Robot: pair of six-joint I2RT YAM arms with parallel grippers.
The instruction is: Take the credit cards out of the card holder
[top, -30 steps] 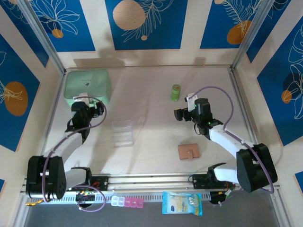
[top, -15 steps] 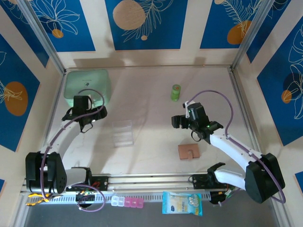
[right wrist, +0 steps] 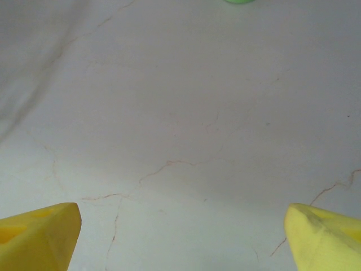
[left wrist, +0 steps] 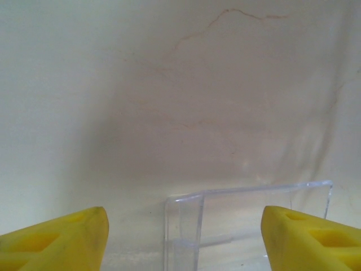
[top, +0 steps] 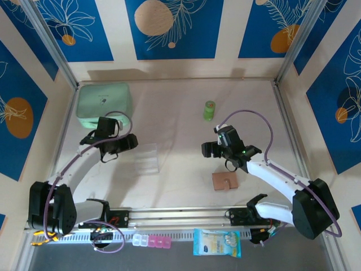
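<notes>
While both sets of jaws stand apart, neither grips anything. The left gripper (top: 127, 142) is spread wide. In its wrist view, the yellow fingers (left wrist: 56, 240) sit at the two lower corners, and the gap between them shows bare table and one corner of the clear box (left wrist: 248, 217). The fingers are clear of the box walls. From above, this gripper points to the right and sits just beside the box (top: 146, 158), at its far left corner. Its arm runs back toward the near left edge.

The right gripper (top: 207, 149) is also wide open. Its fingers (right wrist: 36, 234) frame nothing but the marbled table (right wrist: 180, 141), and a sliver of the green bottle (right wrist: 240, 1) shows at the top edge. From above, it points left, near the middle of the table.

The card holder (top: 224, 181) lies flat on the table, nearer the arm bases than the right gripper and slightly to its right. It is apart from the gripper. It appears folded shut with the tab facing up, though from this height it cannot be told whether the snap is fastened.

The bottle (top: 209, 110) stands upright farther back, well apart from the holder. The mint pouch (top: 104, 104) lies in the far left corner, behind the left arm.
</notes>
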